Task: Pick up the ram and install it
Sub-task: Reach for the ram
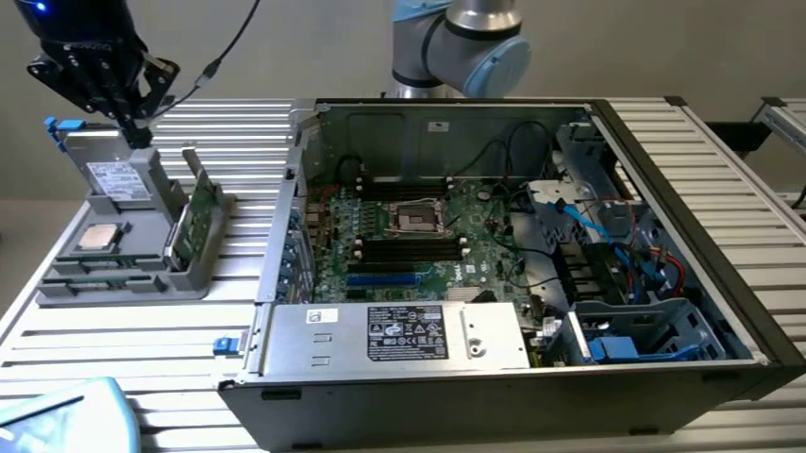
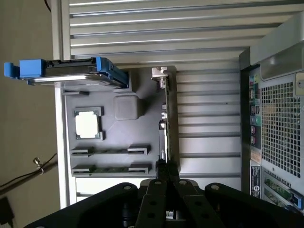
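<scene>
My hand [image 1: 135, 130] was closed and empty above the tray [image 1: 120, 292].
In the exterior view, I hung at the tray's twelve o'clock end, over the drive [image 1: 116, 177]; the ram [image 2: 109, 168] lay slotted on edge at its six o'clock end, past the processor [image 1: 98, 237], with the open case [image 1: 441, 406] at three o'clock.

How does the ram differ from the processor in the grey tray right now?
The ram stands on edge; the processor lies flat. The ram is long, narrow and green; the processor is square and silver-topped. Both sit in the grey tray, apart from each other.
</scene>
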`<state>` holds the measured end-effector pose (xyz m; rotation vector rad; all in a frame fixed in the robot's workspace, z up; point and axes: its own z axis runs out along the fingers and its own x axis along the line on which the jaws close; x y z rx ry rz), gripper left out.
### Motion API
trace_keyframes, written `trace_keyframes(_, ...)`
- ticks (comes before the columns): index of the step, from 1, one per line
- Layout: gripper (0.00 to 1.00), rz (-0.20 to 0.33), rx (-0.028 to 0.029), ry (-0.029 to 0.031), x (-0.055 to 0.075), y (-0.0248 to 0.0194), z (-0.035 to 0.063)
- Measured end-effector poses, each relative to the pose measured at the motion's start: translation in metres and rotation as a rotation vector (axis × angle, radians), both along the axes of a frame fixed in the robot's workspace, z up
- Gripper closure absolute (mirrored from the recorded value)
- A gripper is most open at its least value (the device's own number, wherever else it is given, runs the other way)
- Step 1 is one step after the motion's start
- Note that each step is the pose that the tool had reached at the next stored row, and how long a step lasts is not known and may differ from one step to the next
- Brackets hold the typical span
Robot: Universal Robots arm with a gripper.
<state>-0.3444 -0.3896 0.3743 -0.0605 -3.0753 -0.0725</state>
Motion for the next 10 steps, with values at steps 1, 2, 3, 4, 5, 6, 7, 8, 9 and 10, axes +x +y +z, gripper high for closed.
trace_keyframes(1, 0.89, 0.003, 0.0001, 0.001, -0.003, 0.0, -0.0003)
trace_keyframes(2, 0.89, 0.005, 0.0, 0.002, -0.005, 0.0, -0.0006)
trace_keyframes(3, 0.89, 0.008, 0.0001, 0.0028, -0.008, 0.0, -0.0011)
trace_keyframes(4, 0.89, 0.01, 0.0, 0.0035, -0.011, 0.0, -0.0014)
trace_keyframes(5, 0.89, 0.012, 0.0001, 0.0041, -0.014, 0.0, -0.0019)
trace_keyframes(6, 0.89, 0.014, 0.0, 0.0047, -0.017, 0.0, -0.0024)
trace_keyframes(7, 0.89, 0.017, 0.0, 0.005, -0.021, 0.0, -0.0031)
trace_keyframes(8, 0.89, 0.019, 0.0, 0.0055, -0.024, 0.0, -0.0037)
trace_keyframes(9, 0.89, 0.02, 0.0001, 0.0058, -0.027, 0.0, -0.0043)
trace_keyframes(10, 0.89, 0.022, 0.0001, 0.006, -0.031, 0.0, -0.0049)
